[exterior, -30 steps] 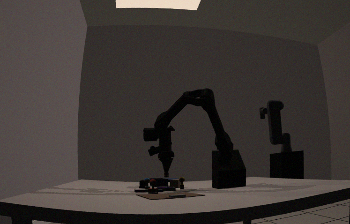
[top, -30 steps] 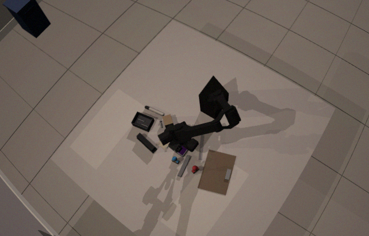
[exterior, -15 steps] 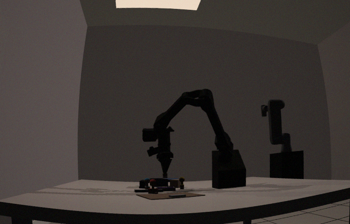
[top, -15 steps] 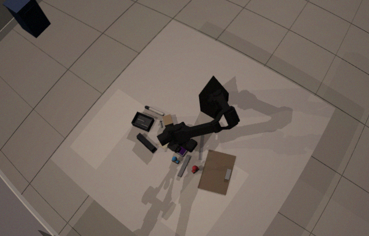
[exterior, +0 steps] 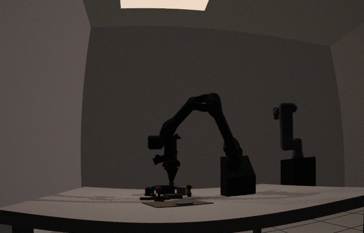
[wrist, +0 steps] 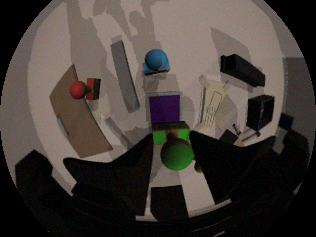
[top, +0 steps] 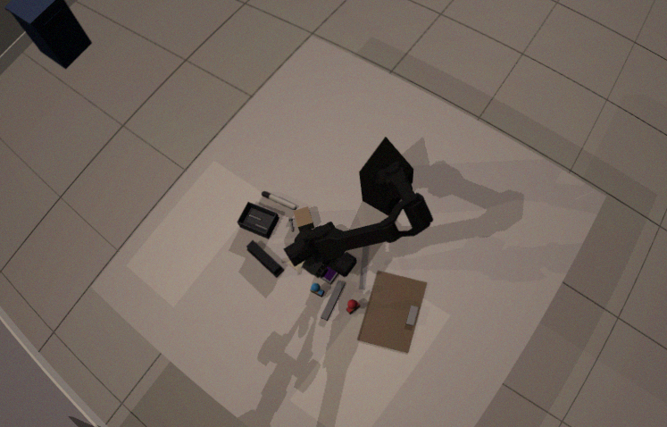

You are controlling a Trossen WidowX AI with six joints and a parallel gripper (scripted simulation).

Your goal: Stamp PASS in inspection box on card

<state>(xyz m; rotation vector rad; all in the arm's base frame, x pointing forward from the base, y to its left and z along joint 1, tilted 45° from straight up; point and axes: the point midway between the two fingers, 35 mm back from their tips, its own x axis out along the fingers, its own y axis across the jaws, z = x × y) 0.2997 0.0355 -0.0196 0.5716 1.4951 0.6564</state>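
A bare robotics lab, with a second arm [exterior: 286, 127] on a pedestal [exterior: 304, 173] beyond the bench [top: 272, 132] [exterior: 105, 215].

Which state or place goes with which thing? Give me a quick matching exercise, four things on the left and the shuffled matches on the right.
1. green-knobbed stamp
2. ink pad
3. clipboard
4. open-topped tray

A. brown, with a pale clip
B. between the gripper's fingers
C. black, near the pen
D. purple, rectangular

Pairs: 1-B, 2-D, 3-A, 4-C
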